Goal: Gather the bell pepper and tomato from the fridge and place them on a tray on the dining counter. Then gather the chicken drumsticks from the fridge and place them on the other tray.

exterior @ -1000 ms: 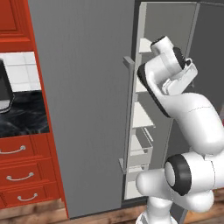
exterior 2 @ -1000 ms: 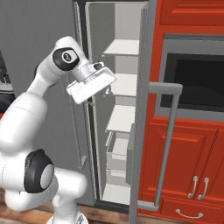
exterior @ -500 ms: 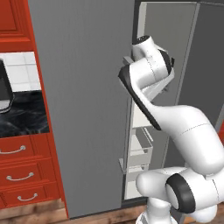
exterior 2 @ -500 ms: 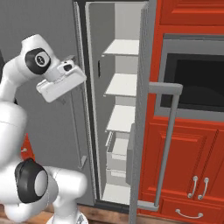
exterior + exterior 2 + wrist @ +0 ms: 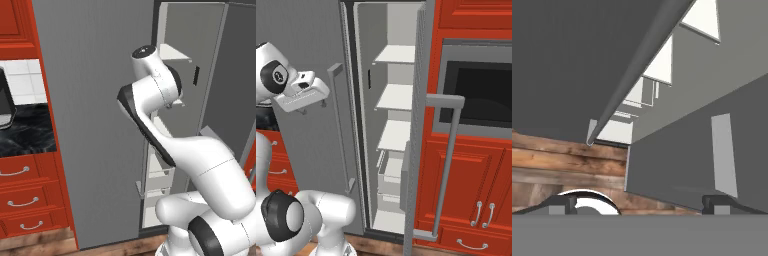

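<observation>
Left base view: the tall grey steel double-door fridge (image 5: 100, 115) stands with its right-hand door swung open and the left door shut. The white arm is folded across the open gap. Pale shelves show behind it. No bell pepper, tomato or chicken drumsticks can be made out there.

Right base view: the hand (image 5: 302, 95) hangs in front of the shut left door, beside its long vertical bar handle (image 5: 341, 127), apart from it and touching nothing. The inner shelves (image 5: 397, 97) and lower drawers appear bare.

Hand view: the two dark fingertips (image 5: 719, 204) stand at the far edges, so the hand is fully spread and carries nothing. The bar handle and the wooden floor (image 5: 567, 160) lie ahead.

Judgement: the step in hand is opening the fridge. The next move likely calls for closing the hand around the left door's handle and pulling, since the food is probably behind it.
</observation>
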